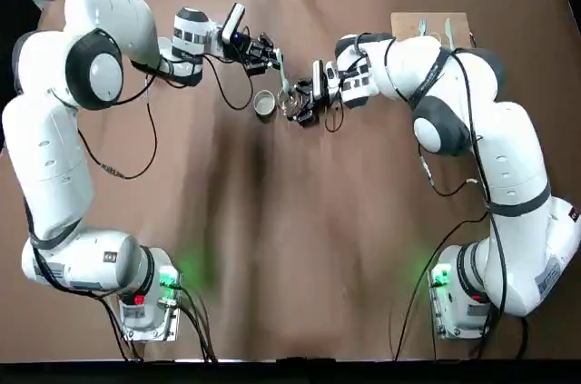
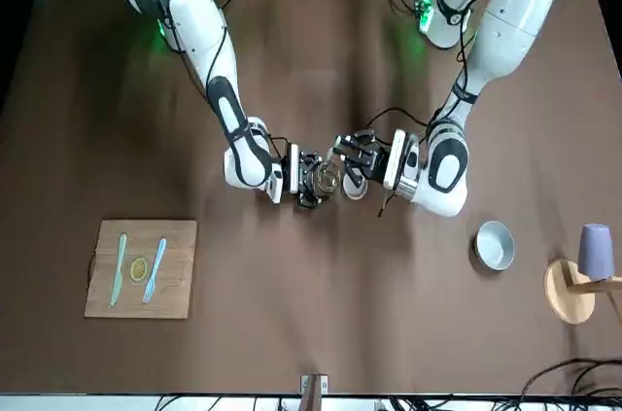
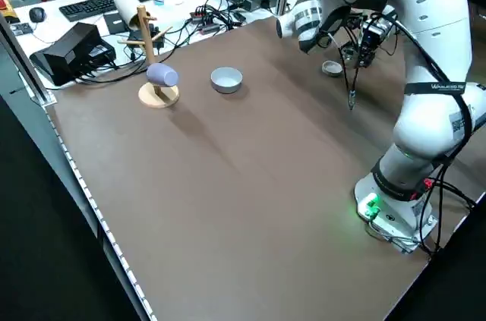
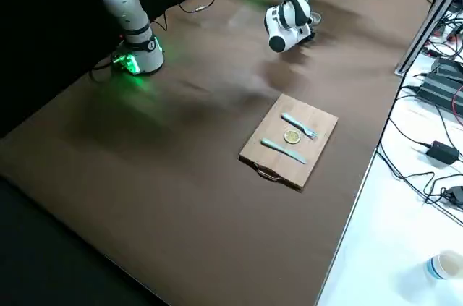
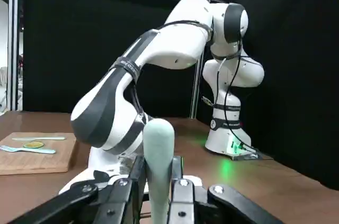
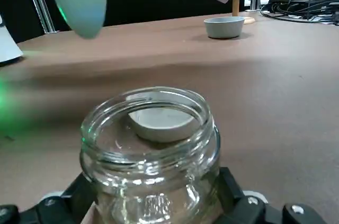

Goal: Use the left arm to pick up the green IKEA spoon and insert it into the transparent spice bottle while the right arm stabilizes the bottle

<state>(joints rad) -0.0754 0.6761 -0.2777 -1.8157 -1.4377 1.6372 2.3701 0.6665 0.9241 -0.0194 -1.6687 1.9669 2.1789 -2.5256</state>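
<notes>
Left gripper (image 1: 272, 55) out over the middle of the far half of the brown surface (image 1: 290, 239), jaws pinching the green IKEA spoon (image 1: 282, 71) by its handle, bowl end raised above the jar's mouth in the right wrist view. Right gripper (image 1: 304, 101) facing it from the other side, jaws clamped on the transparent spice bottle (image 6: 151, 155), upright on the surface with mouth open upward. Just beside the bottle, on the left arm's side, a small grey-rimmed round cup (image 1: 264, 104). Well apart at the right arm's far corner, a wooden cutting board (image 2: 142, 268) bearing a pale blue fork (image 2: 154, 270), a pale blue knife (image 2: 118, 268) and a lemon slice (image 2: 138, 268) between them. Beyond the left arm, a white bowl (image 2: 494, 245) and a wooden mug stand (image 3: 154, 63) with a lilac mug (image 3: 162, 75).
</notes>
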